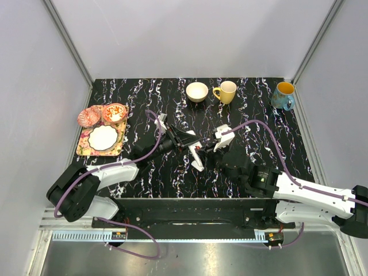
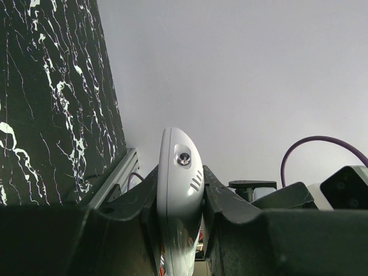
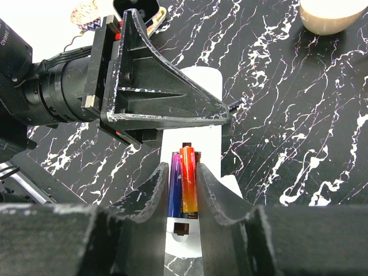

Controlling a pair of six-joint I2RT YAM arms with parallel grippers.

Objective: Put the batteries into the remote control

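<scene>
— Two batteries (image 3: 183, 190) lie side by side in the bay of the remote control (image 3: 211, 152). Which claw steadies it?
— Left claw (image 2: 179, 172), clamped shut on the remote control. Right claw (image 3: 183, 169) straddles the batteries, jaws narrowly parted; whether it grips cannot be told. Best seat both ends flat, then lift straight off.

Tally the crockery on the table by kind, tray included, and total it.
Yellow ceramic mug and blue ceramic mug: 2
Cream round bowl: 1
Small red patterned dishes: 2
White scalloped plate: 1
Floral rectangular tray: 1
Total: 7
</scene>
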